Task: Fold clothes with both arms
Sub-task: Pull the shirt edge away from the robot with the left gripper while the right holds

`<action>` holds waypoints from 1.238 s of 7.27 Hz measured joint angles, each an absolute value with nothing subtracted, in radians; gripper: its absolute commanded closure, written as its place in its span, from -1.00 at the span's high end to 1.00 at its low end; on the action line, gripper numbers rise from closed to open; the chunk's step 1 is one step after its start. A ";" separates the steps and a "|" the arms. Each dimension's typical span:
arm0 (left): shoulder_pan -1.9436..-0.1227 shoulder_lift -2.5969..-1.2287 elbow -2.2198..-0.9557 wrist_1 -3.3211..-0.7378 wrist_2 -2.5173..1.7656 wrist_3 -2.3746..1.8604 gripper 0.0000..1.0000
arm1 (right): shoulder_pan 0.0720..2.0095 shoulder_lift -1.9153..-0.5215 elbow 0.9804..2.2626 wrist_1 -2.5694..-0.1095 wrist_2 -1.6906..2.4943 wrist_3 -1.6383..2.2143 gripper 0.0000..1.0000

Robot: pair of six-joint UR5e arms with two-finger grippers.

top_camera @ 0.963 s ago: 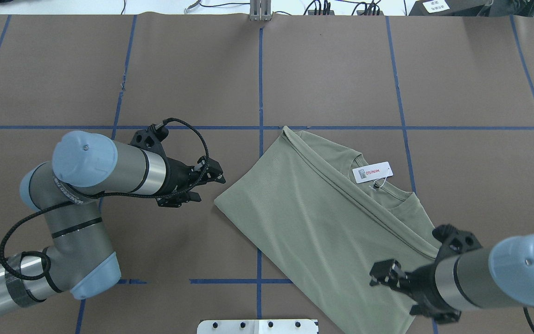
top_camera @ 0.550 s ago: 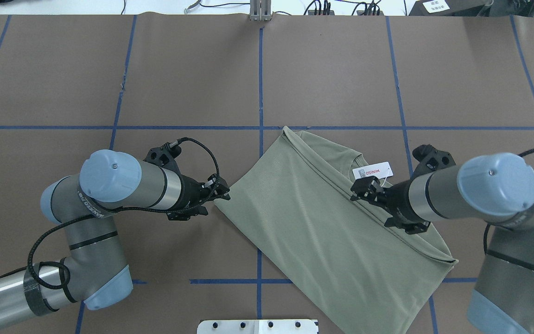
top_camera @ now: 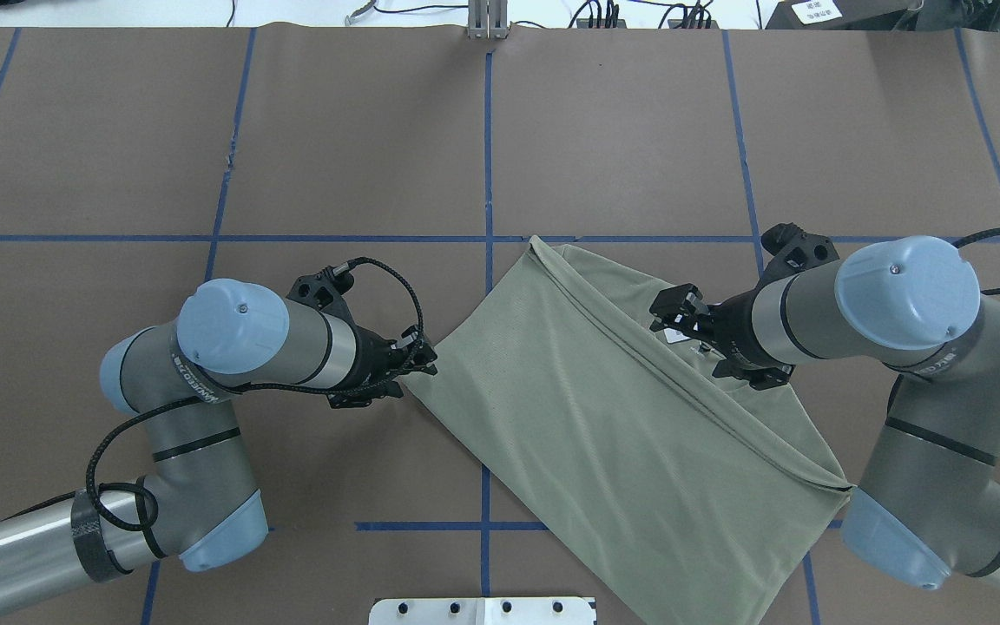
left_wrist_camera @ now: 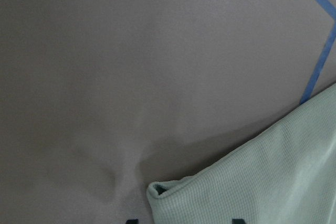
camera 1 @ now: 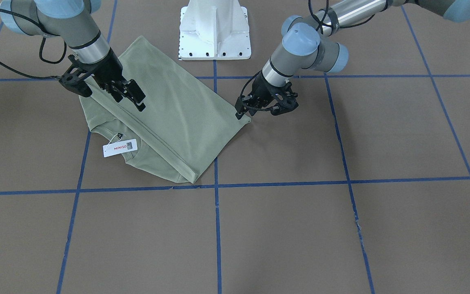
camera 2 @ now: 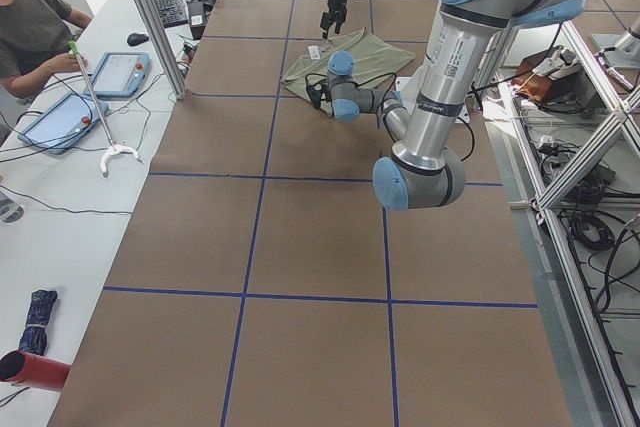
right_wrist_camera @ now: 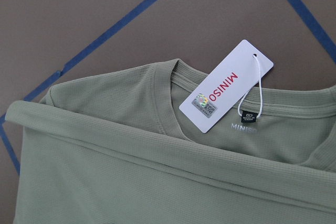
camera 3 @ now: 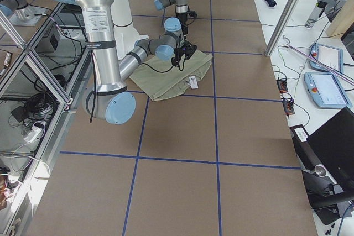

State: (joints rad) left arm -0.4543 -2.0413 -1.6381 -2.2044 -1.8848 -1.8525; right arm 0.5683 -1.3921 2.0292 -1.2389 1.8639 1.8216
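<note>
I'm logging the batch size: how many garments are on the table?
1: an olive-green shirt, partly folded, lying between the left gripper at its corner and the right gripper near its collar. Whether anything lies under it cannot be seen.

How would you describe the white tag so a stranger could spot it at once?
On the brown table gridded with blue tape, find the olive-green shirt lying before the white pedestal base. At its collar lies the hang tag: the only white card there, on a string, printed MINISO in red.
</note>
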 measured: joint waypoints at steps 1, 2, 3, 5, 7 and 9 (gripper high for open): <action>-0.454 -2.041 -1.633 -2.204 -1.885 -1.852 -0.75 | 0.569 -1.392 2.029 -1.239 1.864 1.821 1.00; -0.455 -2.041 -1.630 -2.203 -1.884 -1.850 -1.00 | 0.569 -1.391 2.031 -1.239 1.864 1.821 1.00; -0.455 -2.040 -1.626 -2.204 -1.884 -1.848 -1.00 | 0.569 -1.390 2.033 -1.239 1.864 1.821 1.00; -0.462 -2.040 -1.617 -2.205 -1.869 -1.829 -1.00 | 0.570 -1.390 2.037 -1.238 1.863 1.821 1.00; -0.543 -2.057 -1.584 -2.208 -1.855 -1.714 -1.00 | 0.572 -1.390 2.040 -1.239 1.862 1.821 1.00; -0.682 -2.236 -1.348 -2.255 -1.854 -1.666 -1.00 | 0.574 -1.390 2.043 -1.238 1.860 1.821 1.00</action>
State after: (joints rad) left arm -0.6822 -2.2355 -1.3476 -2.2546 -1.8545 -1.6659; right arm 0.5739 -1.3901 2.0427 -1.2381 1.8603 1.8208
